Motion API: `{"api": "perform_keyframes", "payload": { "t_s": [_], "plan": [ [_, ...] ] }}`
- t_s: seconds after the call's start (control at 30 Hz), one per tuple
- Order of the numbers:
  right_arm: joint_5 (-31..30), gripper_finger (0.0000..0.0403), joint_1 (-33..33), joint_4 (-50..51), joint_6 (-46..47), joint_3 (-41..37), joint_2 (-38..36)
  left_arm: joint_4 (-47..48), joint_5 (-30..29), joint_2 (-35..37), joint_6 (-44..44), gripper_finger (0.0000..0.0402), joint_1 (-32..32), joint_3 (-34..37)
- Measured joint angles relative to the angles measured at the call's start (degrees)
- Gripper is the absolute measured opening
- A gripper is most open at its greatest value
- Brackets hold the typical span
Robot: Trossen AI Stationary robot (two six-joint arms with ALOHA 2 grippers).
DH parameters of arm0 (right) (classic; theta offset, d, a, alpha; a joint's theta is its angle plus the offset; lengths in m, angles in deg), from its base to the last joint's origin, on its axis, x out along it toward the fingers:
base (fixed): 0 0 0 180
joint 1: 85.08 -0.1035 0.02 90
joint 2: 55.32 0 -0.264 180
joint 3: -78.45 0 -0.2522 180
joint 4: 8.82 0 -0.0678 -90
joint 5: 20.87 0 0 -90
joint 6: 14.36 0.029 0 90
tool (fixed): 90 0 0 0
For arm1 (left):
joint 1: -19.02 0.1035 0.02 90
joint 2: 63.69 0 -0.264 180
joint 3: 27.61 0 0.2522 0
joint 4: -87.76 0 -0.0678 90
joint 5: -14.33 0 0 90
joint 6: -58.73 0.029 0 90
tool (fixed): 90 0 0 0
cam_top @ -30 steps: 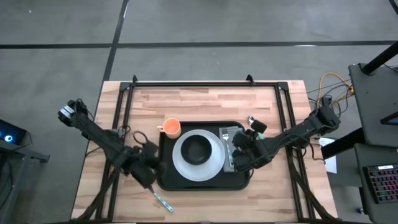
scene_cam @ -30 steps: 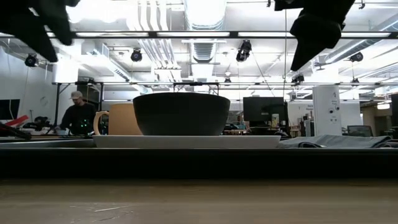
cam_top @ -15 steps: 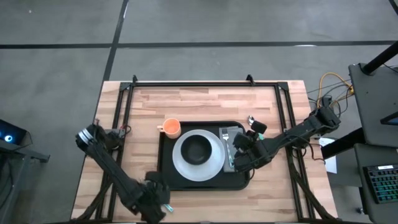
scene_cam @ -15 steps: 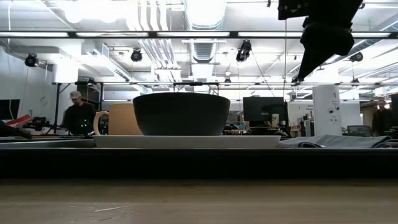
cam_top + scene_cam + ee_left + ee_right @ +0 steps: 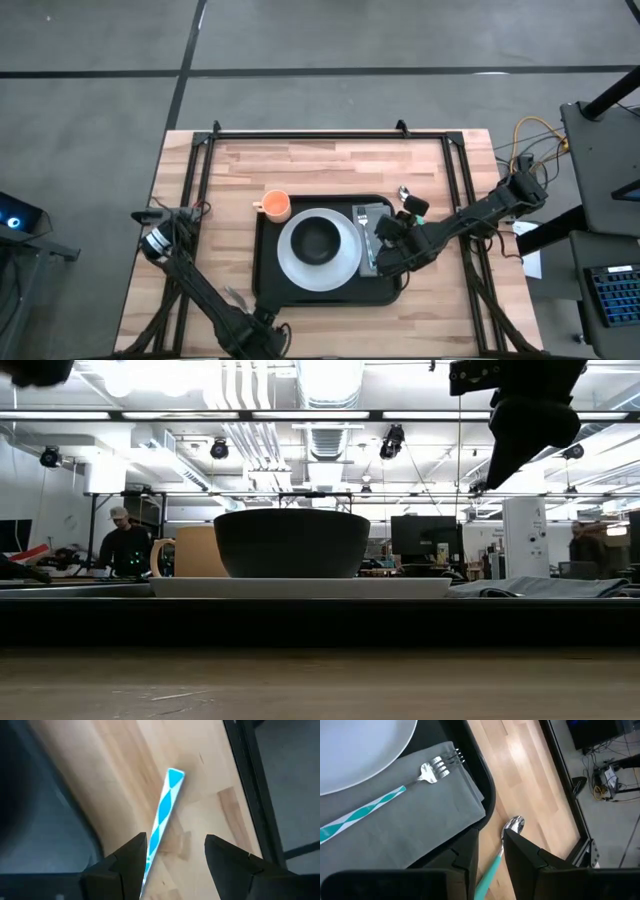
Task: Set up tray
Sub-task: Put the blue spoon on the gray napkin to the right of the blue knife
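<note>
Since the earlier frames, we are logging the left gripper [image 5: 262, 330] as having travelled from beside the tray's left rim down to the table's near edge, while the right arm is keeping its place.

We are listing the table [image 5: 300, 165]: pale butcher-block wood in long glued strips, framed by black metal rails.

We are listing the tray [image 5: 268, 290]: large, black, rectangular, with rounded corners and a raised rim, its surface matte and smooth. It is lying at the table's centre, slightly toward the near side.

We are listing the plate [image 5: 345, 268]: white, round, glossy, sitting on the tray's middle, with a dark round bowl [image 5: 319, 240] resting on it.

We are listing the napkin [image 5: 420, 827]: grey folded cloth, soft and flat, on the tray's right part beside the plate, carrying a metal fork [image 5: 395, 795] with a teal-and-white patterned handle.

We are listing the mug [image 5: 275, 206]: orange, cylindrical, at the tray's far left corner.

We are listing a spoon [image 5: 507, 837]: metal bowl, teal handle, on bare wood just outside the tray's right rim.

We are listing a utensil handle [image 5: 162, 817]: blue-and-white diamond pattern, lying on the wood between the spread fingers of the left gripper, not gripped.

We are noting the right gripper [image 5: 490, 852] hanging over the tray's right edge, fingers parted, holding nothing.
</note>
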Motion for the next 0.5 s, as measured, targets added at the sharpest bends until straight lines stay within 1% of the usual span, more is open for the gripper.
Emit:
{"api": "perform_keyframes", "payload": {
  "t_s": [0.2, 0.27, 0.5],
  "plan": [
    [0.2, 0.008, 0.0, -0.2, 1.0, 0.0, 0.0, -6.4, 2.8, 0.4, 3.6, 0.018, 0.3, 6.2],
    [0.2, 0.008, 0.0, -0.3, 1.0, 0.0, 0.0, -7.4, 3.0, 0.4, 4.0, 0.018, 0.4, 7.8],
    [2.4, 0.008, 0.0, -0.8, 1.2, 0.0, 0.0, -10.9, 2.6, 0.4, 7.2, 0.018, 1.7, 8.8]
  ]
}}
